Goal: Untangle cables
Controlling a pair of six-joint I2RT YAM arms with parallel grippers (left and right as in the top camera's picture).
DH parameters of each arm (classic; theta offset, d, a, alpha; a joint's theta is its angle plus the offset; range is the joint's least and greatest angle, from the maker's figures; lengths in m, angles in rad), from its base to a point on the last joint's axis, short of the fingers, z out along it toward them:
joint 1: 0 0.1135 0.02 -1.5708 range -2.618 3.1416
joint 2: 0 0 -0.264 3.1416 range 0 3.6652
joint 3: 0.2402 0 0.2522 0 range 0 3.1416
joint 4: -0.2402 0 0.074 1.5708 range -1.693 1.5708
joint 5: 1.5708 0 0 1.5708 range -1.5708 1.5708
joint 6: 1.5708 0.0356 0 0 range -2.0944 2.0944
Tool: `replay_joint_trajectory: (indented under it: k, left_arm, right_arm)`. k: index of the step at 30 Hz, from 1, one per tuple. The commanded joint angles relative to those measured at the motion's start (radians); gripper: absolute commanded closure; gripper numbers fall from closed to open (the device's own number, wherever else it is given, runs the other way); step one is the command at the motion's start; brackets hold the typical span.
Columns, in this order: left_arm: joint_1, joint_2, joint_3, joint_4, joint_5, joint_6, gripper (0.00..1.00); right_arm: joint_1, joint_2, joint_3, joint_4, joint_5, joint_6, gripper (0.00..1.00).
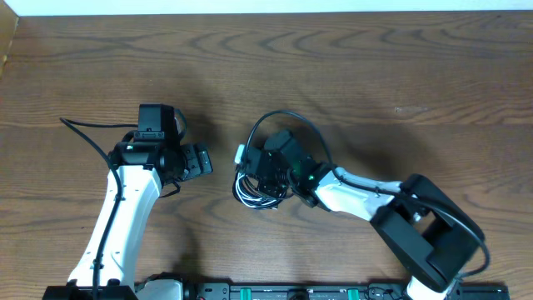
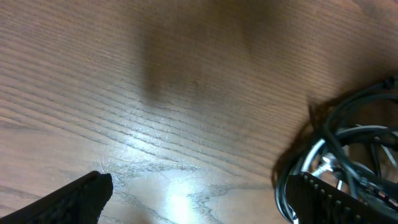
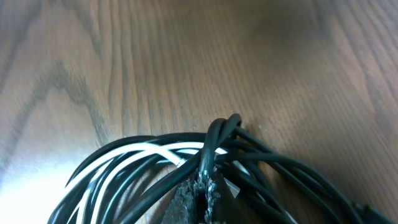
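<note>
My right hand (image 3: pixel 203 190) is closed tight. Its tips pinch a loop of the black cable (image 3: pixel 267 158) at the edge of the bundle. The white cable (image 3: pixel 140 152) is coiled together with the black one, and both lie near the middle of the wooden worktop (image 1: pixel 400 75), partly under my right hand. My left hand (image 1: pixel 200 161) stands wide and holds nothing. It is near the bundle, on its left side. My right arm's own black cable arcs out toward the far edge.
</note>
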Motion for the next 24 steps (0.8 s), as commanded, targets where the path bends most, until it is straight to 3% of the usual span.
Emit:
replay_joint_trajectory:
  k: [1,13,24]
  left_arm:
    - [0.004,-0.011,0.014,-0.005,0.042,0.022,0.06]
    - [0.004,-0.011,0.014,0.031,0.583,0.250,0.06]
    - [0.004,-0.035,0.014,0.053,0.793,0.250,0.06]
  right_arm:
    - [-0.021,-0.117,0.013,-0.027,-0.005,0.150,0.99]
    - [-0.089,-0.526,0.013,-0.297,-0.058,0.212,0.99]
    - [-0.151,-0.659,0.013,-0.430,-0.063,0.234,0.99]
